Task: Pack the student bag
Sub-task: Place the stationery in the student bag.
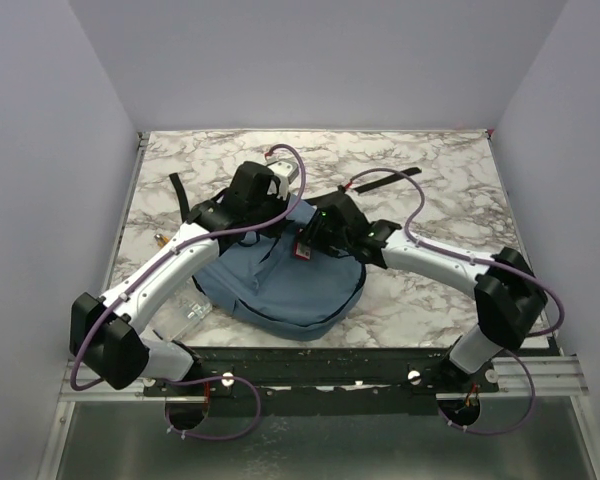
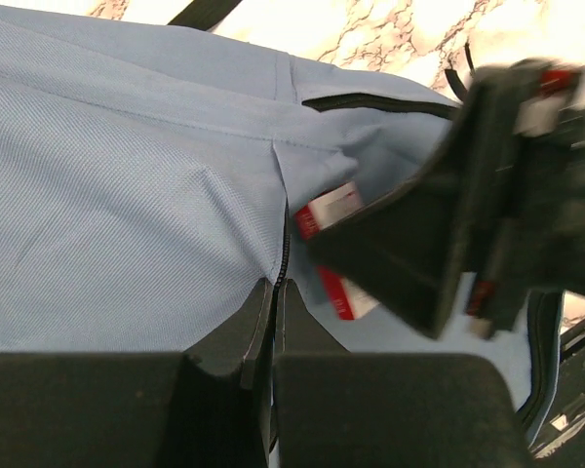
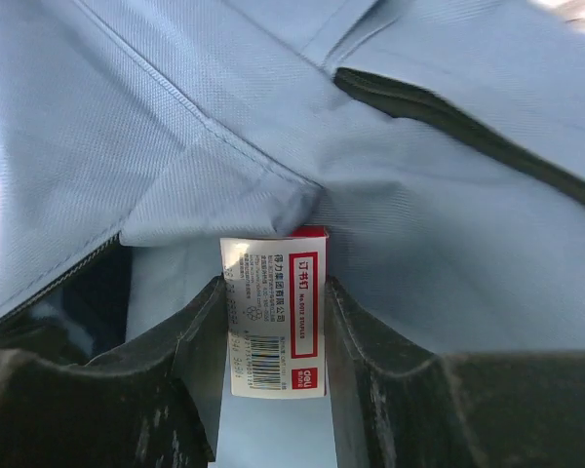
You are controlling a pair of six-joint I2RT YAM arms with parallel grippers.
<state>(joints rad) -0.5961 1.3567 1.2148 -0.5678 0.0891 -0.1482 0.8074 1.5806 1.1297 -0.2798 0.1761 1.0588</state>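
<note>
Fingers (image 3: 200,331) of the right gripper (image 3: 271,292) stand partly apart and clamp a small white-and-red box (image 3: 273,341) by its two long sides. The box's long axis runs the same way as the fingers, its far end leading. Straight ahead of the tips lies the student bag (image 3: 448,224). A fold of its blue fabric meets the top edge of the box, and whether that edge has slipped under the fold cannot be told. Off to the gripper's left and a little nearer, a dark gap with a black zip edge (image 3: 73,273) shows where the bag stands open.

Just beside the right gripper, on its left, the left gripper (image 2: 276,302) is fully closed. The zip seam runs in between its tips, so it appears to be pinching the bag's edge and lifting it. Further out, the bag lies flat on the marble table (image 1: 430,290) with both arms meeting over its far end.

The right arm carries the load and is the one at the mouth. The coming move likely depends on pushing the box forward along its own length, angled toward the dark gap rather than into the fold.
</note>
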